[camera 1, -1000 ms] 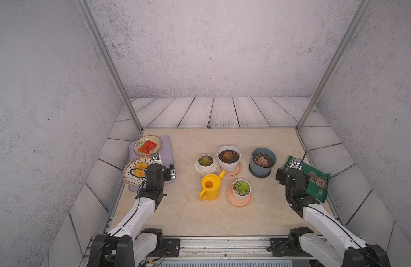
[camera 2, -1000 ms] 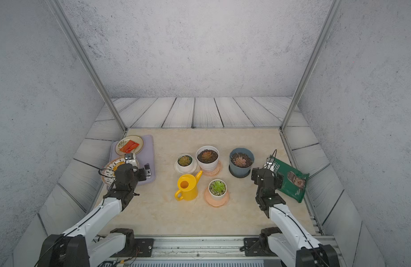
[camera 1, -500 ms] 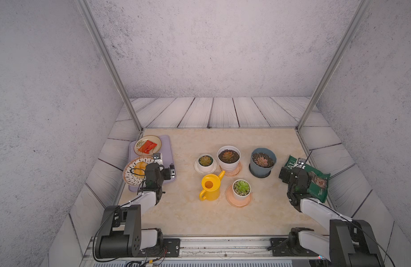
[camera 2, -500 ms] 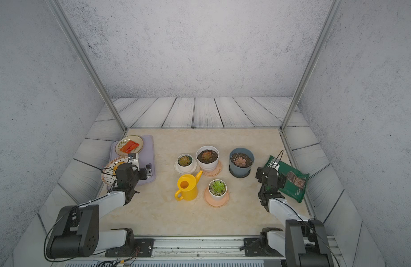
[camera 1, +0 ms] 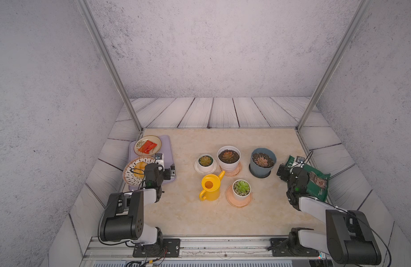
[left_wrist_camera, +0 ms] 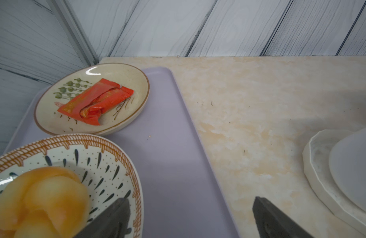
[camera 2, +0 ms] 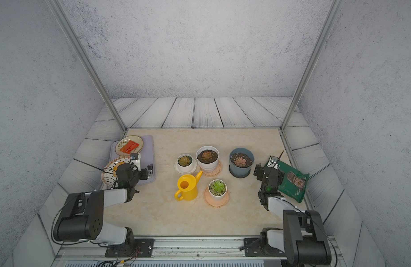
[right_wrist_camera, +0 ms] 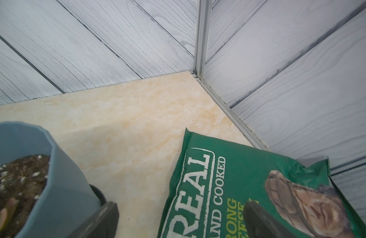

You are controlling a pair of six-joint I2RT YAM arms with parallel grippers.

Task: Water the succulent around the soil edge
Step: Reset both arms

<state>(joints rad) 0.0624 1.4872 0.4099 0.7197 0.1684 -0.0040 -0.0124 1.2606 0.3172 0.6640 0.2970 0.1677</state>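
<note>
Succulents number four, each in its own pot, all on one beige table [camera 1: 223, 219] and grouped around one yellow watering can [camera 1: 210, 187].

There are two arms. The left arm [camera 1: 149, 195] and the right arm [camera 1: 313, 207] flank the can, each well apart from it. One lavender tray [camera 1: 166, 143] lies well apart from the can on the left arm's side. One green bag [camera 1: 317, 182] lies well apart on the right arm's side.

- The blue pot [camera 1: 262, 161] stands beyond the can, toward the bag.
- The tall white pot [camera 1: 228, 155] stands just behind the can, and the spout points at it.
- The small white pot [camera 1: 241, 187], with the greenest plant, stands just beside the can on the bag side, on a peach saucer [camera 1: 239, 202].
- The smallest pot [camera 1: 205, 160] sits on a white saucer [camera 1: 199, 170] just behind the can.

Two plates rest on the tray. The patterned plate [left_wrist_camera: 107, 158] carries yellow food [left_wrist_camera: 39, 197]. The beige plate [left_wrist_camera: 124, 82], farther back, carries one red packet [left_wrist_camera: 95, 101].

Both arms are folded low, with their forearms stretched forward over the table.

The left gripper [left_wrist_camera: 190, 199] hangs over the tray's can-side edge. Its fingers are spread wide and hold nothing, one above the patterned plate's rim and one above bare table.

The right gripper [right_wrist_camera: 181, 204] hangs between the blue pot and the bag. Its fingers are also parted and empty, one by the pot and one over the bag.
</note>
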